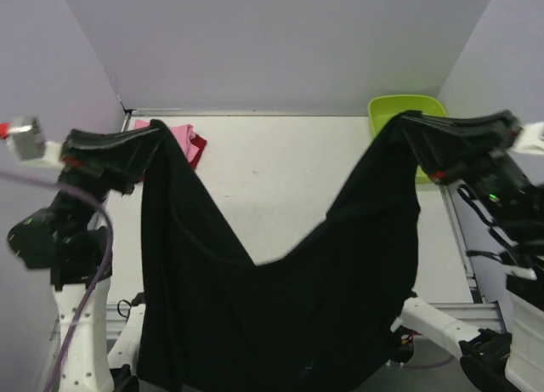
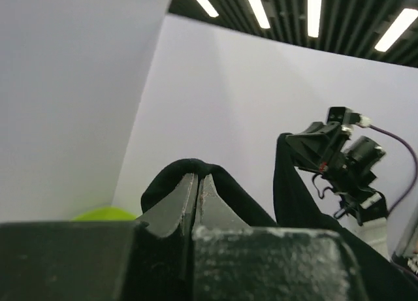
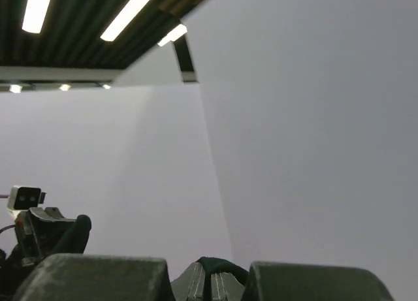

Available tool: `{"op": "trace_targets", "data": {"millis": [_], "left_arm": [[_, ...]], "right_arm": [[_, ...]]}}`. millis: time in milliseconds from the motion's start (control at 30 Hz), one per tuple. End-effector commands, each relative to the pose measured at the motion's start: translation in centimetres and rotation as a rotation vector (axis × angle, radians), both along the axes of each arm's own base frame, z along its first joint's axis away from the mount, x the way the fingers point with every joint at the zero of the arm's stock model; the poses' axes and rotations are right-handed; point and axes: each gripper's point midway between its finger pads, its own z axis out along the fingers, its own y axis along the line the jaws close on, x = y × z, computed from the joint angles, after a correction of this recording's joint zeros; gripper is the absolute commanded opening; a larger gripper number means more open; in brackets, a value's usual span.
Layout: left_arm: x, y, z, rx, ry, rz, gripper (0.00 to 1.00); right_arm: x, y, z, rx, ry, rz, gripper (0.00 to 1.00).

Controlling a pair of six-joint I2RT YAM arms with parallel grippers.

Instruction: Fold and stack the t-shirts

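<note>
Top down, wrists upward, sharing black shirt (image 1: 280, 307)

Black shirt (image 1: 280, 315) hangs between my jaws, a corner pinched in each, top edge sagging midway. Pink shirt (image 1: 181, 137) and red shirt (image 1: 197, 150) lie bunched together beyond my left jaws.

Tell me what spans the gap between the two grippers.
The black t-shirt, pinched by left gripper and right gripper, sags between them, in the top view.
</note>
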Motion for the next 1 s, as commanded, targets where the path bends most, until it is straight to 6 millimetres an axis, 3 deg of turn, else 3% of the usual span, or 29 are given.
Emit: {"op": "trace_targets", "data": {"millis": [0, 133, 267, 333, 467, 633, 667, 767, 867, 900, 933, 967], "left_arm": [[12.6, 1.3, -9.7, -0.053, 0.308, 0.065, 0.00], [19.0, 2.3, -16.7, -0.069, 0.461, 0.132, 0.00], [24.2, 3.2, -22.9, -0.077, 0.591, 0.188, 0.00], [25.7, 3.7, -25.3, -0.074, 0.632, 0.224, 0.00], [29.3, 4.6, -29.5, -0.089, 0.711, 0.273, 0.00], [32.4, 5.5, -29.7, -0.128, 0.725, 0.254, 0.00], [33.0, 5.6, -29.9, -0.130, 0.731, 0.250, 0.00], [33.0, 5.6, -27.3, -0.157, 0.675, 0.222, 0.00], [31.8, 5.1, -23.2, -0.169, 0.587, 0.177, 0.00], [31.2, 4.9, -22.0, -0.163, 0.560, 0.155, 0.00], [29.8, 4.6, -18.6, -0.169, 0.490, 0.130, 0.00], [28.8, 4.4, -16.9, -0.163, 0.452, 0.115, 0.00]], "right_arm": [[11.0, -0.3, -6.1, -0.095, 0.161, -0.292, 0.00], [19.9, -0.5, -14.1, -0.174, 0.387, -0.433, 0.00], [26.3, -1.6, -21.5, -0.148, 0.596, -0.433, 0.00], [29.2, -2.0, -25.6, -0.155, 0.690, -0.448, 0.00], [33.2, -2.9, -29.7, -0.153, 0.801, -0.499, 0.00], [37.2, -3.2, -31.8, -0.166, 0.858, -0.530, 0.00], [37.6, -3.1, -31.0, -0.162, 0.840, -0.530, 0.00], [37.5, -3.0, -29.4, -0.141, 0.788, -0.523, 0.00], [35.7, -2.4, -23.9, -0.056, 0.637, -0.469, 0.00], [34.2, -2.4, -20.6, -0.026, 0.555, -0.449, 0.00], [33.1, -1.8, -18.7, -0.018, 0.510, -0.417, 0.00], [31.5, -1.2, -16.7, -0.017, 0.461, -0.365, 0.00]]}}
